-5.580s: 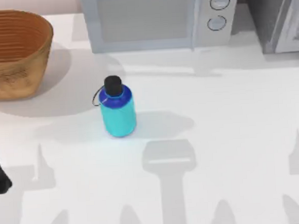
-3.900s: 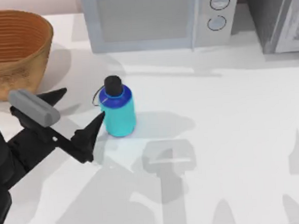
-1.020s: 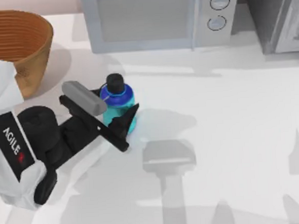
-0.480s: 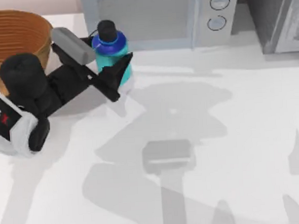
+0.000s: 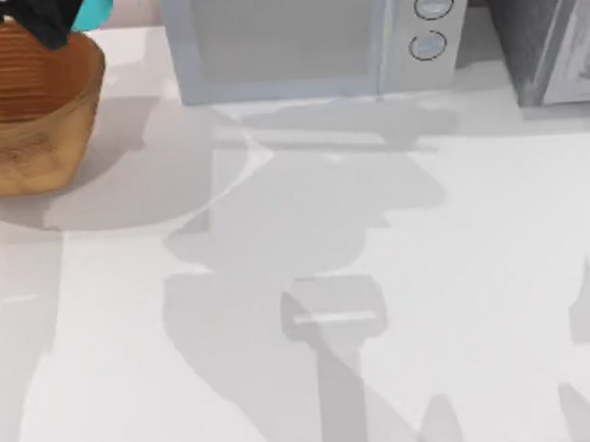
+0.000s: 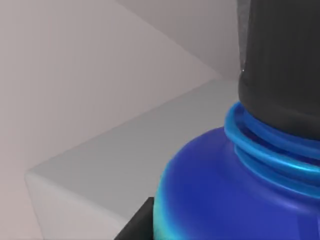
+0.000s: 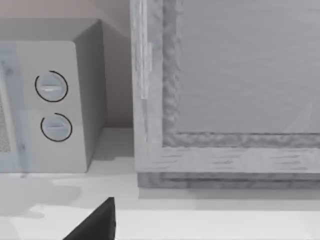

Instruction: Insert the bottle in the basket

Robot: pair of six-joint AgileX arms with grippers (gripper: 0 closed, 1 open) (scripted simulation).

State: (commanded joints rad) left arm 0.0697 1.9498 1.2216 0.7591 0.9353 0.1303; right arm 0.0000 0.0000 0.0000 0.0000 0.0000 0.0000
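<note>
**Bottle held high above the basket at the table's far-left corner**

In the top view the left gripper (image 5: 47,21) shows as a dark shape cut off by the upper-left edge, over the back rim of the basket (image 5: 28,117). A sliver of the cyan bottle (image 5: 97,8) shows just beside that dark shape, above the basket's right-hand rim and not inside the basket. The basket sits on the white table (image 5: 379,276) at its far-left corner, upright and open.

The left wrist view looks closely at the bottle (image 6: 235,195): its dark blue shoulder, the lighter blue rings at the neck and the black ribbed cap (image 6: 282,65) above them. A black finger (image 6: 137,225) lies against the bottle's lower side, so the left gripper appears to be clamped on the bottle, though only one finger is in sight and the grip itself is largely hidden. Behind the bottle there is a pale wall and a grey ledge.

The microwave (image 5: 314,34) stands along the back edge of the table, right of the basket, with two round dials (image 5: 428,22) on its right panel. A grey cabinet (image 5: 554,30) stands at the far right.

The right wrist view faces the microwave's dials (image 7: 52,105) and the cabinet (image 7: 225,90); a black tip of the right gripper (image 7: 97,222) shows at the lower edge, and I cannot tell whether its fingers are apart or together.
</note>
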